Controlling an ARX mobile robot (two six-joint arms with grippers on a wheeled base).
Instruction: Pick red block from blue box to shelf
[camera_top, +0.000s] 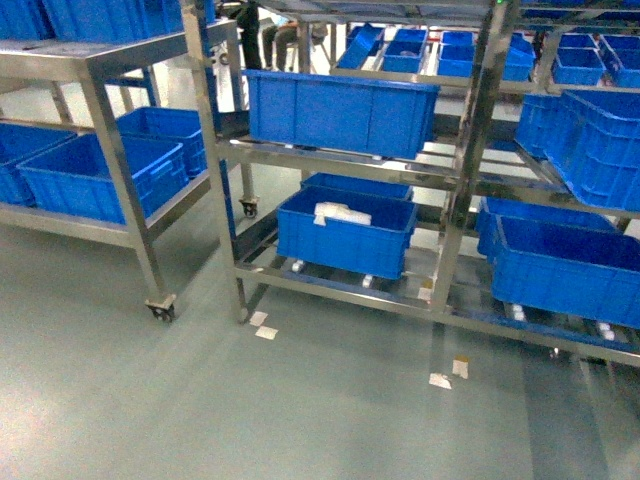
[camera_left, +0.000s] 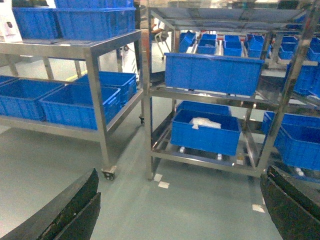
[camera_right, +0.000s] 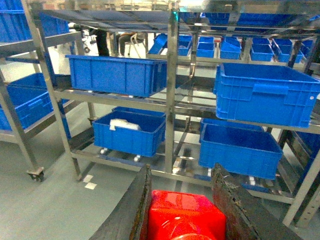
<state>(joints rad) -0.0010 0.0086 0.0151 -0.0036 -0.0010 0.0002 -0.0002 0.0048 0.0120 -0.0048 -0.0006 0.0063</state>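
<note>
The head camera looks forward and slightly down across the floor at the shelf (camera_top: 340, 160). Both wrist cameras face the same rack from lower down, the left from farther back. All three share the crate holding white bags (camera_top: 345, 232).

Glossy red block (camera_right: 186, 216) near, low in the right wrist view, clamped between the right claw's (camera_right: 182, 212) two dark fingers (camera_right: 231, 200), tall steel shelf (camera_right: 172, 100) standing far ahead
</note>
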